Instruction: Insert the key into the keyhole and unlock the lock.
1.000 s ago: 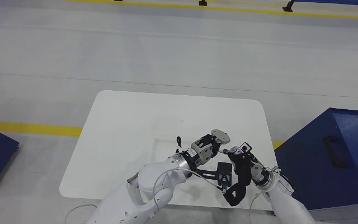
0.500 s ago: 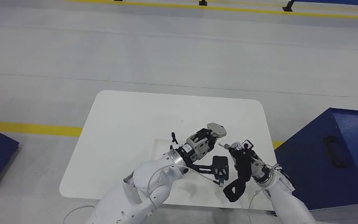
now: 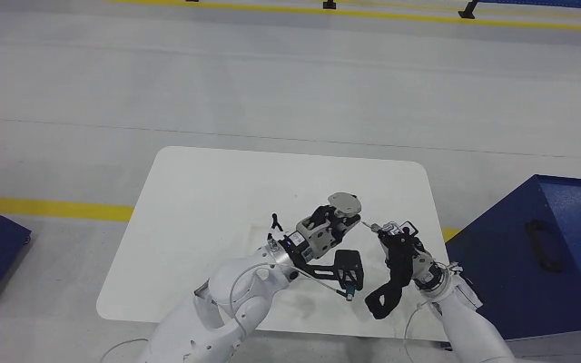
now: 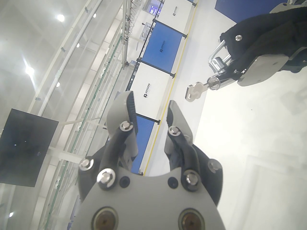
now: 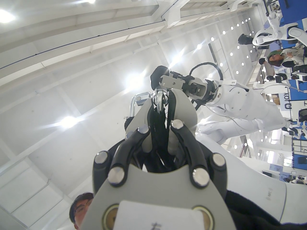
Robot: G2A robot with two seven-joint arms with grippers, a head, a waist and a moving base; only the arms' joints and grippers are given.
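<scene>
- Key (image 4: 194, 91): blade seated in the keyhole (image 4: 213, 82), flat bow projecting free. Long axis runs from the keyhole straight out toward my left fingers, bow end nearest them.
- Padlock (image 4: 217, 66): chrome body, held off the table, keyhole end turned toward my left arm, shackle at that same end. Whether the shackle has released, I cannot tell.
- Right gripper (image 4: 233, 59): fingers closed hard on a thin strip of black cloth attached to the padlock. It serves as the holder and is occupied.
- Left gripper (image 4: 149, 101): fingers apart, nothing between them. It hangs near the bow but clear of it, and the bow lies ahead of the gap and off to one side, not yet between the pads.
- Relation that governs the next move: my left gripper is the free one and faces the bow. I judge it must close in along the key's axis and straddle the bow before any turn. The bow shows its broad face to my left wrist camera, so a wrist roll may be needed to pinch it flat.
- Table (image 3: 209, 227): white top, beneath both arms.
</scene>
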